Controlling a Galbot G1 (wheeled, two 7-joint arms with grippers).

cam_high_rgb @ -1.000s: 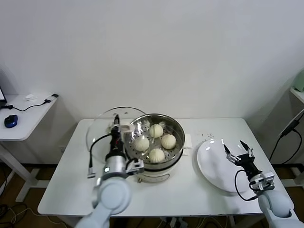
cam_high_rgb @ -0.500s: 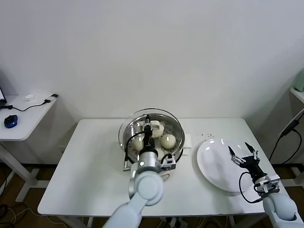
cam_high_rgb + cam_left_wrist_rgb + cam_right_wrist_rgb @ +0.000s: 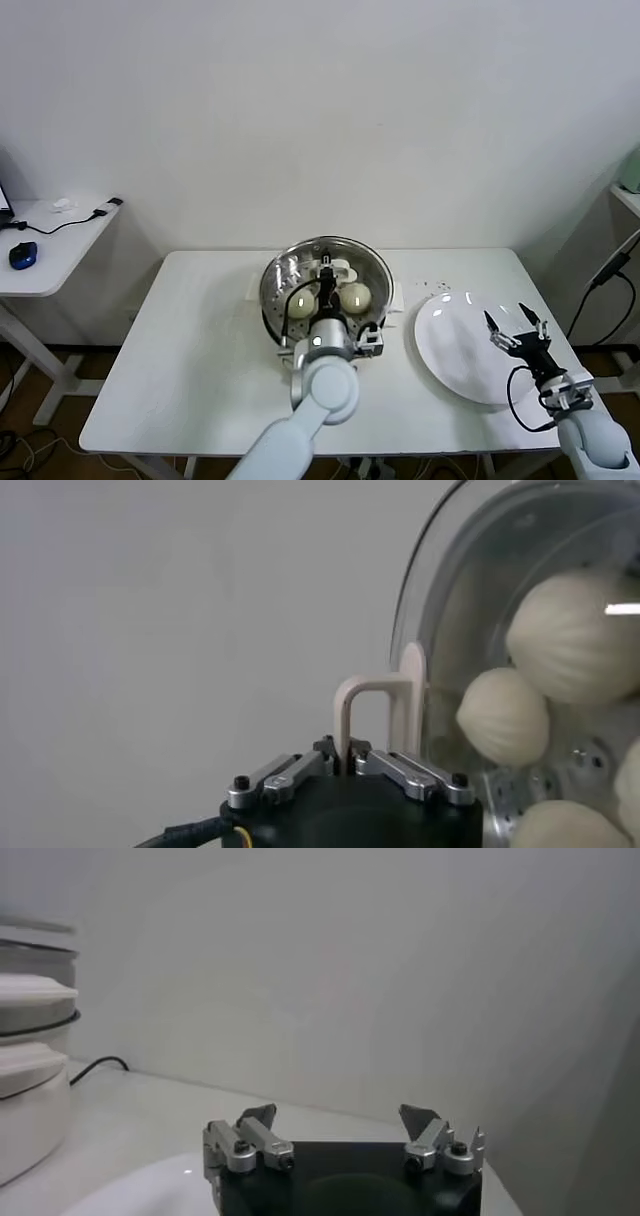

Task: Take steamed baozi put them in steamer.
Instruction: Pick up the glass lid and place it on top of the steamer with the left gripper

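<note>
Your left gripper (image 3: 325, 272) is clamped on the cream handle (image 3: 372, 712) of the glass lid (image 3: 325, 268), holding it over the steamer (image 3: 278, 312) near the table's (image 3: 180, 370) rear edge, at its middle. The steamed baozi (image 3: 354, 295) lie inside the steamer beneath the lid. Your right gripper (image 3: 518, 326) hovers, jaws spread, above the white plate (image 3: 450, 345) by the right edge.
</note>
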